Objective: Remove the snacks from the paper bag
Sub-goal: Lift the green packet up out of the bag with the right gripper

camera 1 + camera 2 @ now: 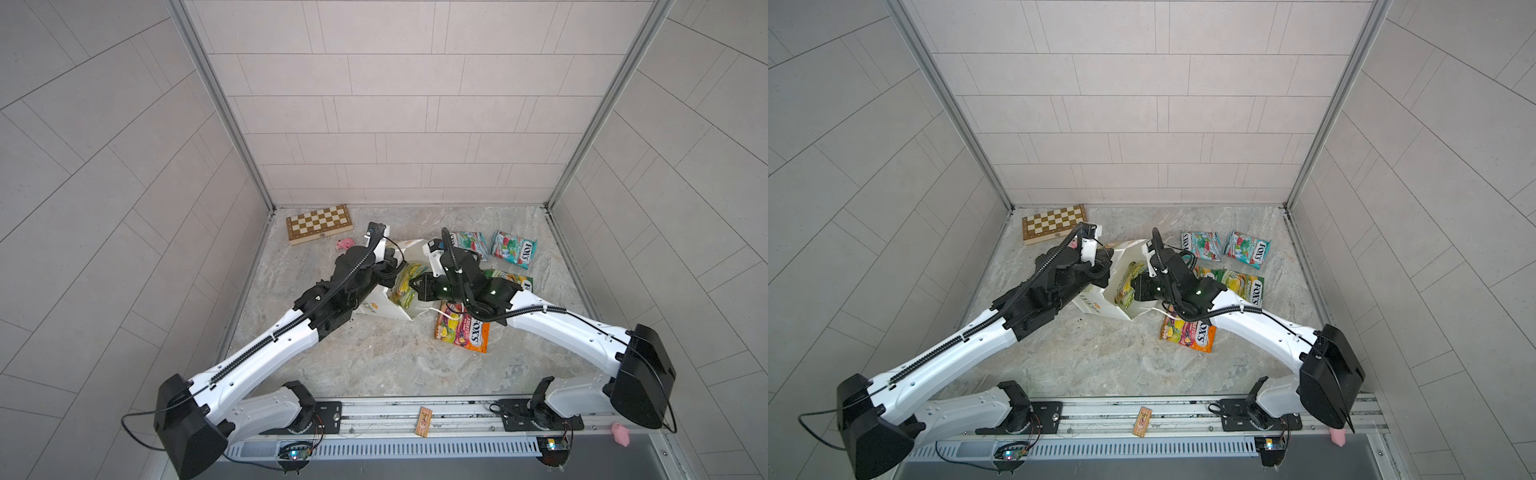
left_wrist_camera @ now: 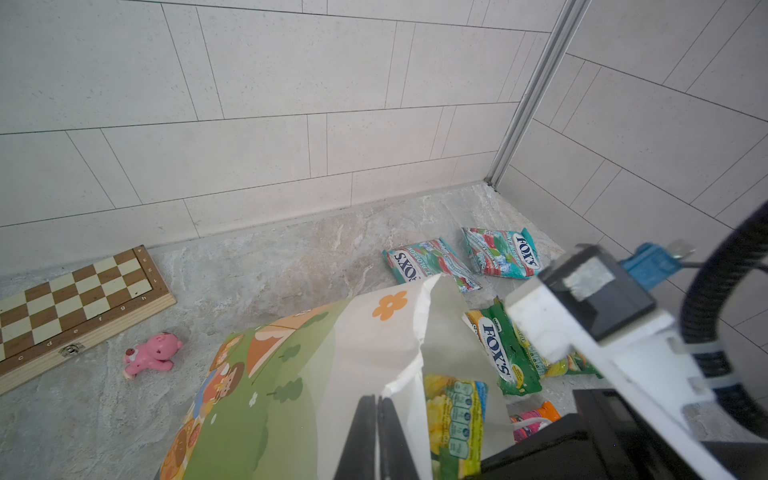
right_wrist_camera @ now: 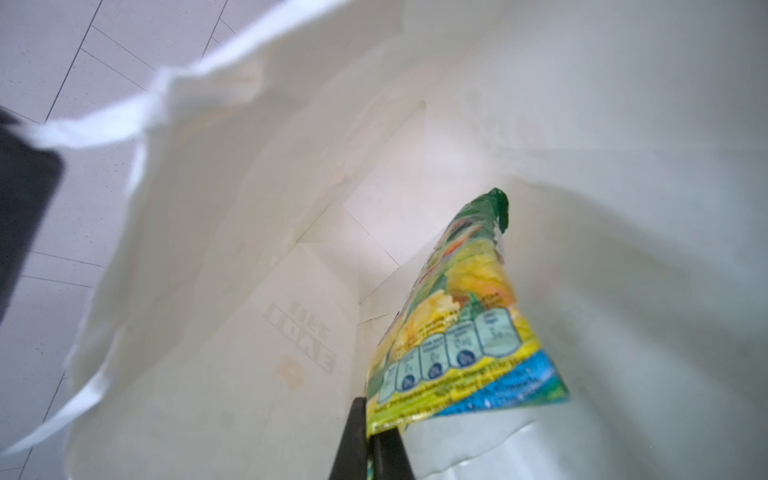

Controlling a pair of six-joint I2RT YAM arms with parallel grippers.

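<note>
The paper bag [image 1: 380, 305] [image 1: 1096, 303] lies tilted on the floor with its mouth open. My left gripper [image 2: 377, 401] is shut on the bag's [image 2: 291, 374] rim. Inside the bag [image 3: 249, 249], my right gripper [image 3: 370, 419] is shut on the corner of a green-yellow snack packet [image 3: 465, 324] [image 1: 404, 286] [image 2: 455, 415]. Out on the floor lie two teal packets [image 1: 469, 245] [image 1: 513, 248], green-yellow packets [image 1: 1244, 284] and an orange-red one [image 1: 461, 332]. In both top views each gripper's fingers are hidden by its arm and the bag.
A wooden chessboard box [image 1: 319, 223] lies at the back left, a small pink toy [image 1: 345, 244] beside it. Tiled walls close the back and both sides. A small card [image 1: 424, 422] rests on the front rail.
</note>
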